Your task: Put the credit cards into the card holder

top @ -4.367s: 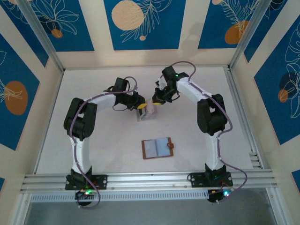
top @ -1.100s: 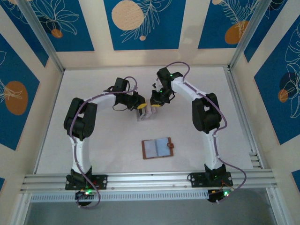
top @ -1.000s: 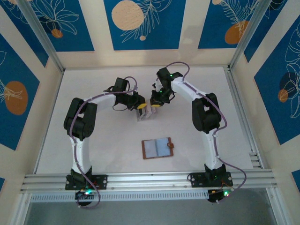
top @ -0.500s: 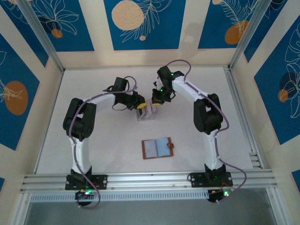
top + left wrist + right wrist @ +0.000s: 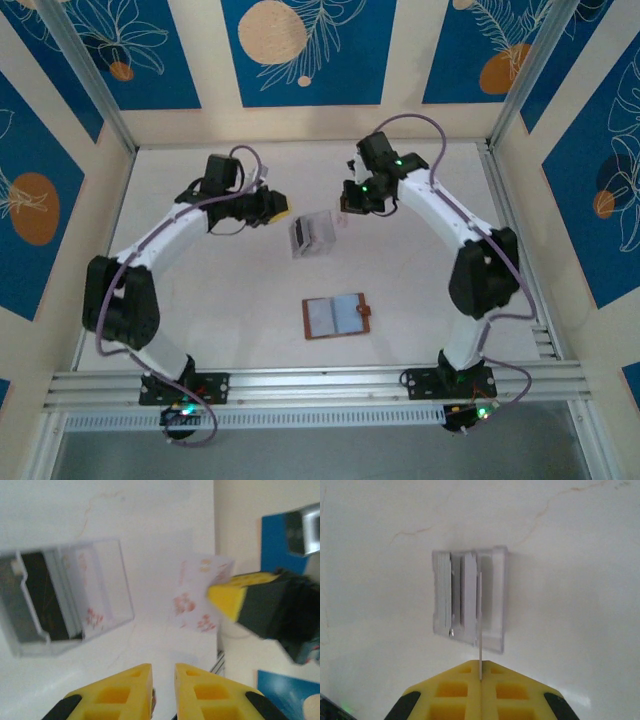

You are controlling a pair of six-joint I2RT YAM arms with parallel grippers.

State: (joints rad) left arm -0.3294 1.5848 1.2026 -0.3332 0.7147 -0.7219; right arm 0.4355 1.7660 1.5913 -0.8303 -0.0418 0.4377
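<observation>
right gripper (image 5: 480, 677) is pinching one card (image 5: 480, 655) on its edge and has lifted it out of the clear stand (image 5: 495, 595); more cards (image 5: 442, 592) wait in there. left gripper (image 5: 162, 672) has let go of the stand and backed off, its fingers only a narrow gap apart, empty. i judge the carry to the open wallet (image 5: 336, 316), lying well apart, comes next.

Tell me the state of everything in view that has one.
Card holder: open, lying flat.
Clear stand: cards standing in its slots.
Left end effector: slightly open, empty.
Right end effector: shut on one credit card, clear of the stand.
</observation>
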